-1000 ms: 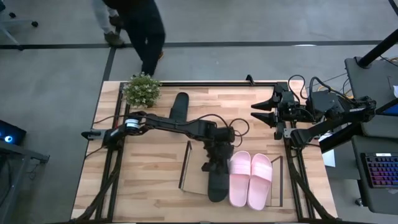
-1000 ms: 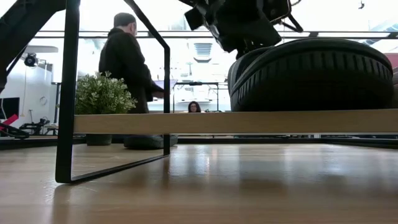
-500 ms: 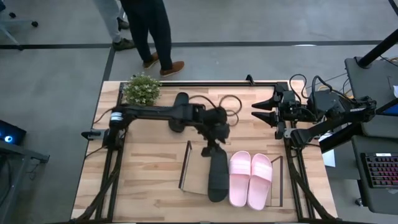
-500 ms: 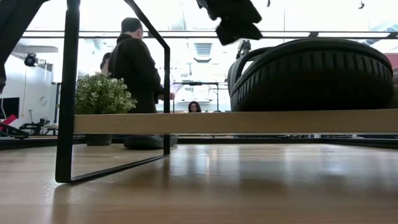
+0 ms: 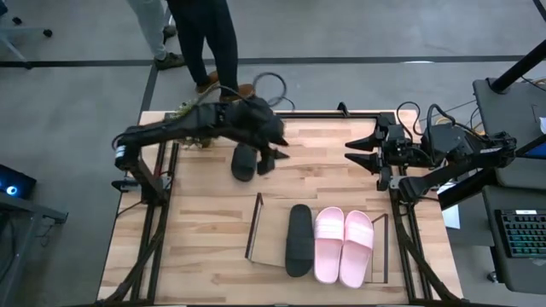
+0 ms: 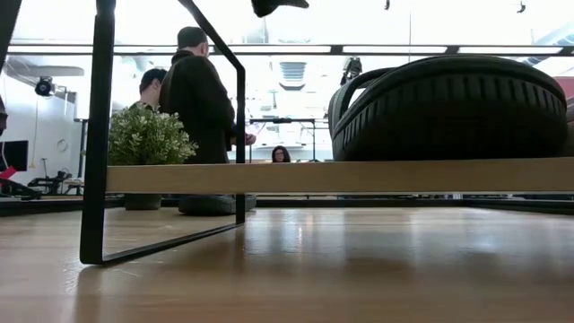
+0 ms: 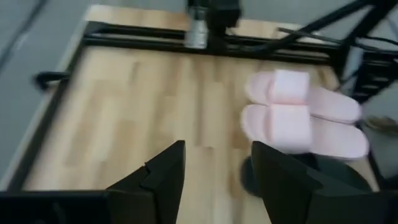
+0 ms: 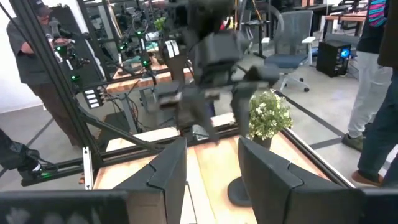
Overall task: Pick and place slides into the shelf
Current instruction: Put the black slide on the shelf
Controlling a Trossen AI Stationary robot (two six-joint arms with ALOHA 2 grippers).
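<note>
The left gripper has its two dark fingers parted with only bare tabletop showing between them, so it holds nothing. It hangs over the far half of the table, just beside a black slide that lies on the wood near the potted plant. The arm behind it stretches back toward the table's left edge.

On the shelf, a second black slide lies lengthwise, and the pale pink pair sits side by side just to its right, close to the dark end frame. From table height the black slide's ribbed sole rests on the light shelf board.

The right gripper waits near the table's right edge, well apart from the slides, its fingers spread and empty.

Beyond the far edge, two people stand on the grey floor.
</note>
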